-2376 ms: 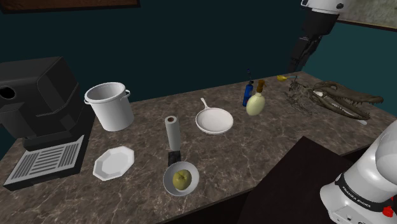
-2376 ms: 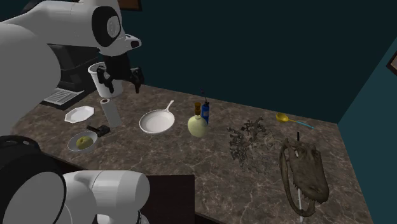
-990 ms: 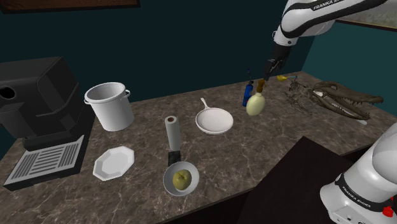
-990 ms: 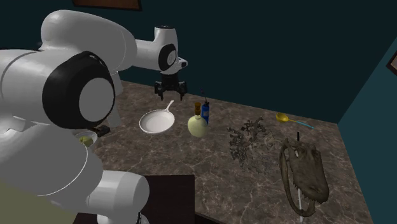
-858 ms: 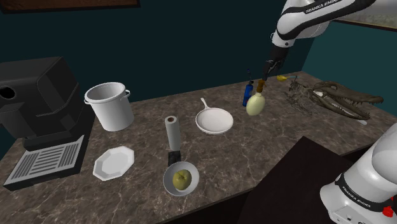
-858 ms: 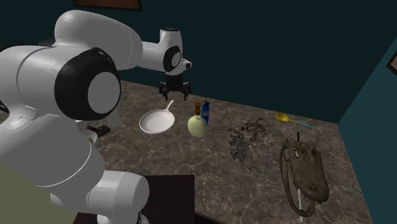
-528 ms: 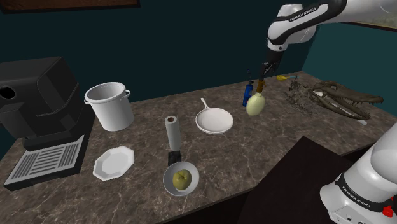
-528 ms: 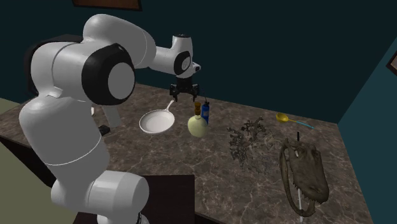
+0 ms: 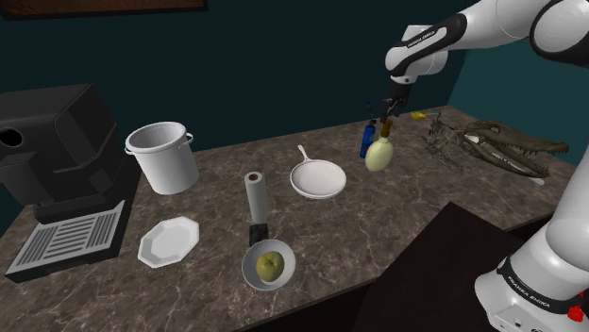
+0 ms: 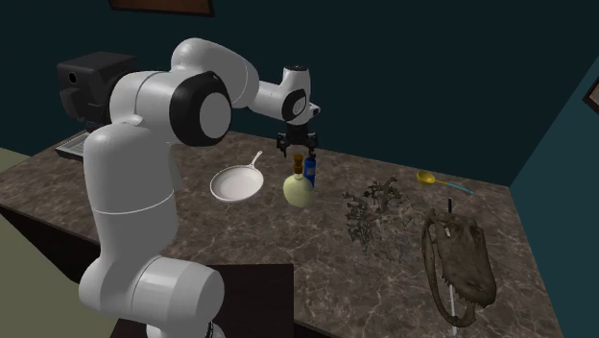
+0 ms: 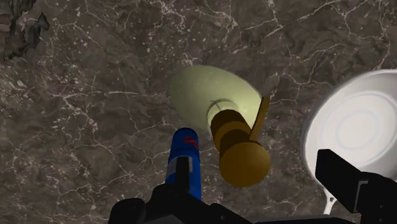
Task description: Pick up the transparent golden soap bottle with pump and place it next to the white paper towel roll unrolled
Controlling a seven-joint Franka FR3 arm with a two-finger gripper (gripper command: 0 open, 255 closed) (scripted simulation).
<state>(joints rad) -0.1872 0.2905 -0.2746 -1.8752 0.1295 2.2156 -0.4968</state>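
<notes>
The soap bottle (image 9: 379, 155) (image 10: 299, 191) has a round pale yellow body (image 11: 213, 95) and a golden-brown pump (image 11: 239, 154). It stands upright on the dark marble counter. My gripper (image 9: 385, 107) (image 10: 297, 147) (image 11: 264, 184) hangs open just above the pump, pointing down, its fingers (image 11: 347, 181) wide apart and touching nothing. The white paper towel roll (image 9: 256, 197) stands upright beside a small black object, well off toward the shoulder view's left, beyond the pan.
A blue bottle (image 9: 364, 140) (image 11: 185, 156) stands right against the soap bottle. A white pan (image 9: 317, 178) (image 10: 235, 183) lies between bottle and roll. Pot (image 9: 167, 157), plate (image 9: 168, 240), bowl with a fruit (image 9: 268, 265) and coffee machine (image 9: 57, 151) surround the roll. Skull (image 10: 459, 259) and twigs (image 10: 370, 211) lie opposite.
The arm has moved in to the soap bottle and come down closer over its pump. The gripper stays open. No object has moved.
</notes>
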